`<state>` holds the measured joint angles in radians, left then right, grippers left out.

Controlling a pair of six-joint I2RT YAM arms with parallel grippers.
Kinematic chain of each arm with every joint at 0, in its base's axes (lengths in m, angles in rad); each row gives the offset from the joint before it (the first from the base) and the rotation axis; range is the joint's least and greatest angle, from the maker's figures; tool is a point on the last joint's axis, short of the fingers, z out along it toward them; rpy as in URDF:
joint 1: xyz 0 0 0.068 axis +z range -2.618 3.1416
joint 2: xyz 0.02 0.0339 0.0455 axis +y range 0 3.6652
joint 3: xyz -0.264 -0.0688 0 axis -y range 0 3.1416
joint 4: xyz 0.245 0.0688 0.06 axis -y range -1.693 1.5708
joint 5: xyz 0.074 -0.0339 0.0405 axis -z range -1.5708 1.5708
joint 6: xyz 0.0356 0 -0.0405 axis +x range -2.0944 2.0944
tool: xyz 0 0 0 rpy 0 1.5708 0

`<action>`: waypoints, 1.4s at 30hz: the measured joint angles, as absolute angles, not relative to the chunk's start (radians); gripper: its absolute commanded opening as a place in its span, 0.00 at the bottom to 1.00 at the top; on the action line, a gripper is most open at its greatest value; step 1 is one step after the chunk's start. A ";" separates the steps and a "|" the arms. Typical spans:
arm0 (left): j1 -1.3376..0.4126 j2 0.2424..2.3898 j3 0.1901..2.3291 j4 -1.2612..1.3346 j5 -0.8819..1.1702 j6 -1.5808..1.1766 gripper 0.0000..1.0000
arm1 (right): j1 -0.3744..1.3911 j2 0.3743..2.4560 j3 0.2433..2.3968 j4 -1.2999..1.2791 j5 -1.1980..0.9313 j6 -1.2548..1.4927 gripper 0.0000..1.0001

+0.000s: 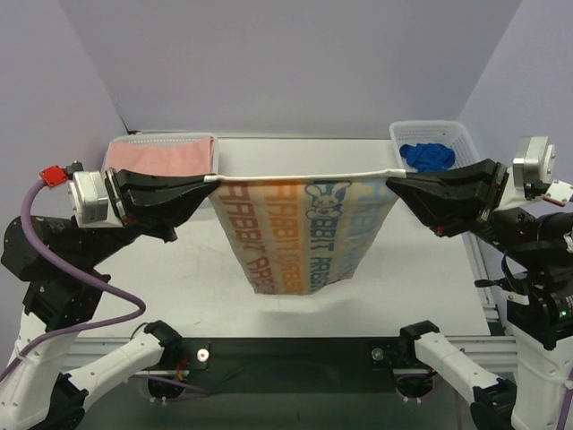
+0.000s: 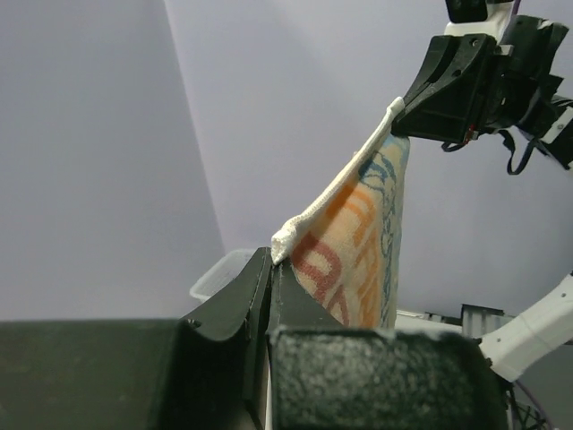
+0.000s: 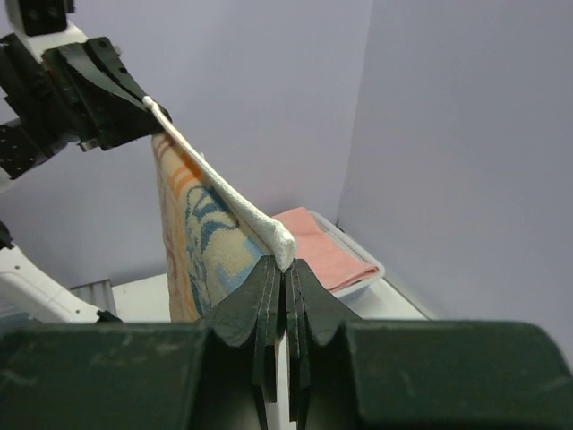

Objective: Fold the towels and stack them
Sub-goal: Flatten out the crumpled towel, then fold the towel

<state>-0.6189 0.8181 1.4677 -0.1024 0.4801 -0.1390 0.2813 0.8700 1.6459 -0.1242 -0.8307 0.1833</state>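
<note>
RABBIT towel (image 1: 304,228) held in the air by both grippers, stretched flat above the table (image 1: 421,287).

Left gripper (image 1: 212,179) is clamped narrow on the towel's upper left corner, and right gripper (image 1: 391,178) is clamped narrow on the upper right corner. The white top hem is pulled taut between them and the rest hangs down, lettering facing the top camera, lower edge clear of the table. Both pinches are confirmed by the wrist views: the hem is seen nipped at the fingertips (image 2: 271,255) and (image 3: 285,262). The salmon-pink towel (image 1: 166,157) is seen folded in the left basket (image 1: 125,141) at the far left. The royal-blue towel (image 1: 427,155) is seen crumpled in the right basket (image 1: 461,134) at the far right.
</note>
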 measured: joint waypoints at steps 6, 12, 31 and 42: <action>-0.618 0.766 1.332 -0.065 0.474 -0.206 0.00 | 0.280 0.838 1.538 -0.112 -0.852 0.228 0.00; -0.609 0.878 1.094 0.070 0.294 -0.206 0.00 | 0.268 0.968 1.377 -0.110 -0.702 0.225 0.00; -0.422 1.880 1.317 0.360 0.133 -0.218 0.00 | 0.170 1.893 1.468 0.081 -0.398 0.061 0.00; -0.416 1.874 1.239 0.442 0.235 -0.309 0.00 | 0.115 1.882 1.412 0.144 -0.465 0.107 0.00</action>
<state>-0.4164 1.8744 1.2388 0.4416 0.2352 -0.3092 0.1154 1.8820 1.4120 0.1436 -0.4648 0.1074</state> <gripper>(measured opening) 0.061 0.043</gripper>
